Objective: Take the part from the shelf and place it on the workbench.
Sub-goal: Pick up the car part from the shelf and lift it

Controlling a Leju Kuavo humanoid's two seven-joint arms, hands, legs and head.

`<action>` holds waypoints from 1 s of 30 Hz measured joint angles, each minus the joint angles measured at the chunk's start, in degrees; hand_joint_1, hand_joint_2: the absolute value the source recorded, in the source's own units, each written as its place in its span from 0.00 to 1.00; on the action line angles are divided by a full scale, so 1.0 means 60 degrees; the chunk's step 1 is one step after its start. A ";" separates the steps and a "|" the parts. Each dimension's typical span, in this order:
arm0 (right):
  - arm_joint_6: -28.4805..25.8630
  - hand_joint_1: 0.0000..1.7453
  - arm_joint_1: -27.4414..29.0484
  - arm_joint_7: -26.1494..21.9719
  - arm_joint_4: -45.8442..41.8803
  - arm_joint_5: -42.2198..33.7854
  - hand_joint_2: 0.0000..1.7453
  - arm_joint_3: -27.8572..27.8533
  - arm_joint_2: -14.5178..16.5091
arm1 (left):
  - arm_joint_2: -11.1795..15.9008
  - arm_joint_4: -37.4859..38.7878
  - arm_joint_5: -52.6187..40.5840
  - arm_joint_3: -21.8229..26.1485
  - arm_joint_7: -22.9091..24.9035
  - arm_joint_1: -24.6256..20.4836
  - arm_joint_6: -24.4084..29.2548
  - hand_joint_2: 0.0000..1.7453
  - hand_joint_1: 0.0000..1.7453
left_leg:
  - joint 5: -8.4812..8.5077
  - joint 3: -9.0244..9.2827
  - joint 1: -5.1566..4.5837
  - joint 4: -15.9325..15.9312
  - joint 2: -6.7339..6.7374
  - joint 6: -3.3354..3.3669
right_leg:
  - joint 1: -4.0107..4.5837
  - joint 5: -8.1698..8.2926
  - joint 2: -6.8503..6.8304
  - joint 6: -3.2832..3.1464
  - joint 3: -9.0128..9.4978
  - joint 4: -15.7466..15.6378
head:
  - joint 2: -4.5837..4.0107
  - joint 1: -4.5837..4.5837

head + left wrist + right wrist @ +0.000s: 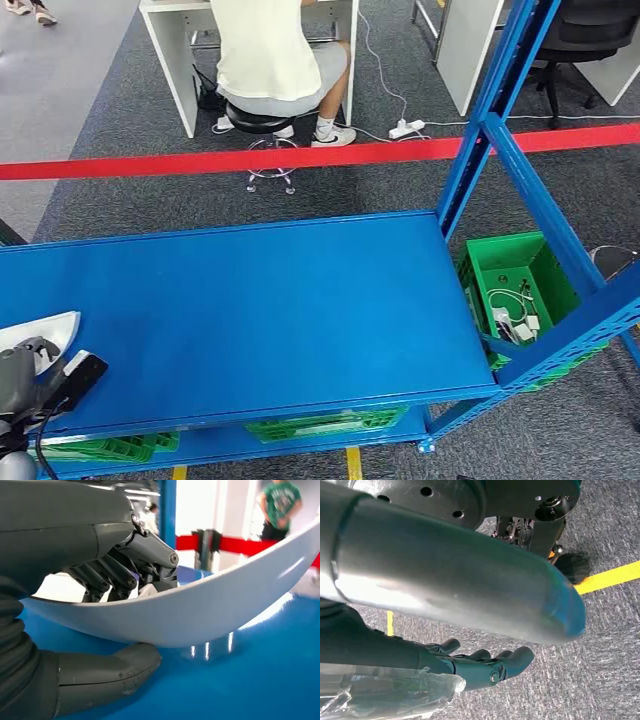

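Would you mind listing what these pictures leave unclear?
- White part: far ends cut off by the left wrist view's edges; the left hand covers part of it.
- Right hand: a silver tube blocks much of it, hanging over the carpet.
- Green crate: contents too small.

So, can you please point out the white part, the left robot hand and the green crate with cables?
white part (211, 611), left wrist view, on its curved outer wall
left robot hand (124, 575), left wrist view, on the fingers above the part
green crate (504, 253), head view, on its far rim
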 joint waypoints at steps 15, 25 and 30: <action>0.0106 0.00 -0.0009 -0.0165 0.0000 0.0087 0.00 -0.0186 -0.0084 | -0.1032 -0.2044 -0.0569 -0.0774 -0.1346 0.0148 0.3165 1.00 1.00 | -0.0006 -0.0017 -0.0002 0.0001 0.0001 0.0007 | -0.0002 0.0005 0.0008 0.0009 -0.0020 -0.0010 | 0.0000 -0.0002; -0.0126 0.00 -0.0011 -0.0314 0.0000 0.0140 0.00 -0.0285 -0.0075 | -0.1216 -0.5553 0.1483 -0.0423 -0.4209 0.1366 0.3560 1.00 1.00 | -0.0009 -0.0032 -0.0002 0.0001 0.0002 0.0010 | -0.0001 0.0000 0.0004 0.0011 -0.0028 -0.0010 | 0.0000 -0.0002; -0.0127 0.00 -0.0008 -0.0189 0.0000 0.0140 0.00 -0.0311 -0.0061 | -0.1337 -0.6379 0.1737 -0.0219 -0.4710 0.1568 0.3565 1.00 1.00 | -0.0009 -0.0031 -0.0002 0.0001 0.0002 0.0011 | -0.0003 0.0002 0.0003 0.0012 -0.0025 -0.0011 | 0.0000 -0.0002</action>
